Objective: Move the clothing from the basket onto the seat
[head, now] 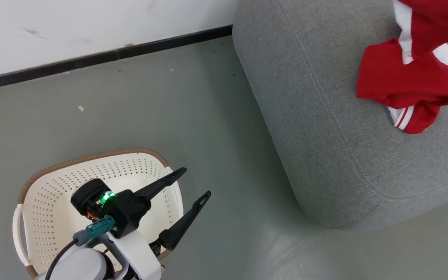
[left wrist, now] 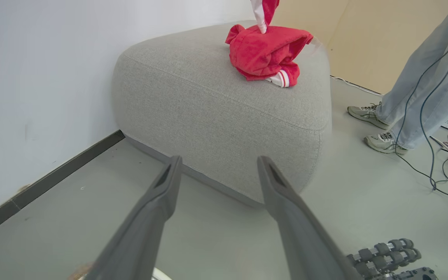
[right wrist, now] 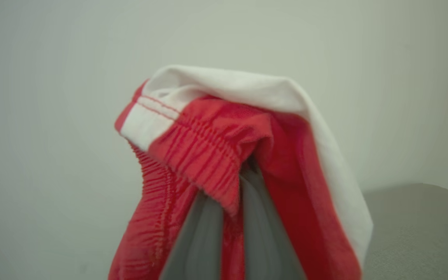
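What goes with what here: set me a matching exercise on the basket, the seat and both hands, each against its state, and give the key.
Column 1
1. basket
2. seat
3. left hand
4. right hand

Column 2
A. shut on the hanging garment
B. no clothing seen inside
C. open, empty
D. crumpled garment lying on top

Pairs: 1-B, 2-D, 3-C, 4-A
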